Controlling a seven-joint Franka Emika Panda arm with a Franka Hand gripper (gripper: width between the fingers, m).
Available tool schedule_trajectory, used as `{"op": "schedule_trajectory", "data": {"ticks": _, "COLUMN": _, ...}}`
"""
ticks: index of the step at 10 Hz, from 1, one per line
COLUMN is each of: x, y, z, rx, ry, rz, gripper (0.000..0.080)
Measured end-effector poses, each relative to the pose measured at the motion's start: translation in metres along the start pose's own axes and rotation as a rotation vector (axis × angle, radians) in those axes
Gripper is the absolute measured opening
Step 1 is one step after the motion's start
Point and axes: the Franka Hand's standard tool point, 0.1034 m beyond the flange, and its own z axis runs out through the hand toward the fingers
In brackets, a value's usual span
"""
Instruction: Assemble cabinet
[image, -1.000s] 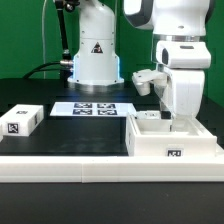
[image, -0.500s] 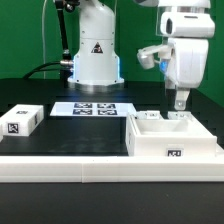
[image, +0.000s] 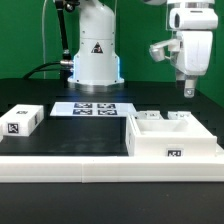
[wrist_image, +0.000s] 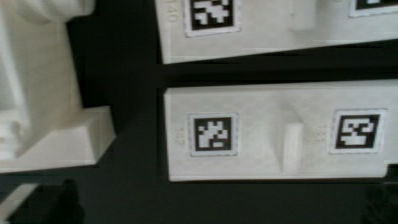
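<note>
The cabinet (image: 172, 142) is an open-topped white box with a marker tag on its front, at the exterior view's right. White pieces sit outside it along its far wall. My gripper (image: 188, 89) hangs well above its far right corner, open and empty. In the wrist view the gripper (wrist_image: 214, 212) shows only as dark fingertips (wrist_image: 50, 205) at the edge. Below it lies a white panel (wrist_image: 276, 100) with two tags and a small raised ridge between them, and a second tagged panel (wrist_image: 267, 45) lies beyond. A small white tagged block (image: 20, 120) lies apart at the exterior view's left.
The marker board (image: 92, 108) lies flat on the black table to the left of the cabinet in the exterior view. The white robot pedestal (image: 95, 55) with a triangle sticker stands at the back. A white ledge (image: 60, 158) runs along the front. A blocky white piece (wrist_image: 39, 100) shows beside the panels in the wrist view.
My gripper has risen out of the cabinet box and moved a little toward the exterior view's right, with nothing in it. The cabinet and the small block have not moved.
</note>
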Motion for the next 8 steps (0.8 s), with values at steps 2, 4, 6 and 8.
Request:
{"op": "schedule_trajectory", "data": {"ticks": 2, "x": 0.004, "y": -0.005, "z": 0.011, "rx": 0.007, "ry": 0.011, "rz": 0.013, "gripper": 0.0797}}
{"op": "schedule_trajectory", "data": {"ticks": 4, "x": 0.003, "y": -0.004, "z": 0.011, "rx": 0.006, "ry": 0.011, "rz": 0.017, "gripper": 0.0797}}
{"op": "schedule_trajectory", "data": {"ticks": 6, "x": -0.008, "y": -0.002, "z": 0.025, "rx": 0.007, "ry": 0.018, "rz": 0.015, "gripper": 0.0797}}
{"op": "schedule_trajectory", "data": {"ticks": 8, "x": -0.013, "y": -0.014, "z": 0.048, "rx": 0.021, "ry": 0.033, "rz": 0.03, "gripper": 0.0797}}
